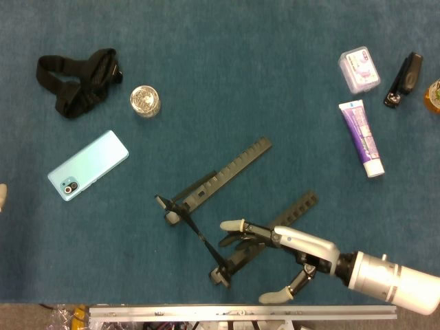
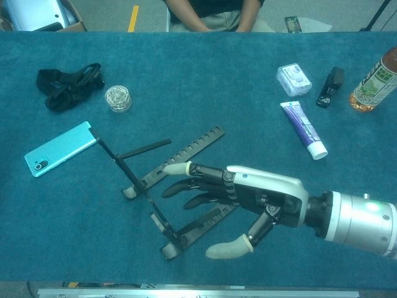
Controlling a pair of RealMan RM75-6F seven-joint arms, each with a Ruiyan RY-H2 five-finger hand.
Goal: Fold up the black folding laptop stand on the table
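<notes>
The black laptop stand lies unfolded in mid-table. Its far notched rail (image 1: 228, 167) (image 2: 186, 148) and near notched rail (image 1: 292, 212) (image 2: 197, 226) run roughly parallel, joined at their left ends by a thin cross link (image 1: 199, 237) (image 2: 139, 186). A short prop strut (image 2: 144, 147) sticks up from the far rail. My right hand (image 1: 285, 249) (image 2: 248, 197) hovers over the near rail with fingers spread and thumb low, holding nothing. Whether its fingertips (image 2: 177, 168) touch the rail I cannot tell. Only a fingertip of my left hand is in view.
A light blue phone (image 1: 88, 165), a black strap (image 1: 79, 81) and a small round jar (image 1: 145, 100) lie at the left. A toothpaste tube (image 1: 362, 137), white box (image 1: 359, 69), black stapler (image 1: 404, 79) and bottle (image 2: 374, 77) sit at the right. A person (image 2: 211, 15) sits beyond the far edge.
</notes>
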